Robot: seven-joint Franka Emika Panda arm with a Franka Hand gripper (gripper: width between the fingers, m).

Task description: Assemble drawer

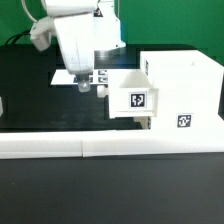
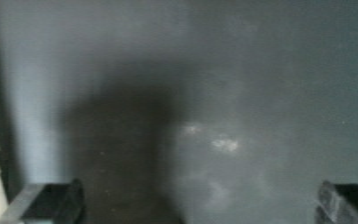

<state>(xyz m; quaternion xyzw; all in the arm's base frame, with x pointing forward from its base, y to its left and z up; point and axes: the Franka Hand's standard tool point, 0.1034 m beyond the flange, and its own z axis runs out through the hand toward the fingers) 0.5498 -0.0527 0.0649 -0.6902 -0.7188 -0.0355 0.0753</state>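
The white box casing [image 1: 183, 88] stands at the exterior view's right with a square tag on its front wall. A white tray [image 1: 130, 96] with a tag on its face sticks out of the casing's left side, raised off the table. A further white part shows just under it [image 1: 146, 122]; I cannot tell what it is. My gripper [image 1: 86, 84] hangs just left of the tray and is apart from it. In the wrist view the gripper [image 2: 197, 208] is open, with its fingertips [image 2: 44, 203] far apart over bare dark table and nothing between them.
The marker board [image 1: 66, 75] lies flat behind the gripper. The long low white bar [image 1: 100, 150] runs along the front of the table. A small white object [image 1: 2, 106] shows at the far left edge.
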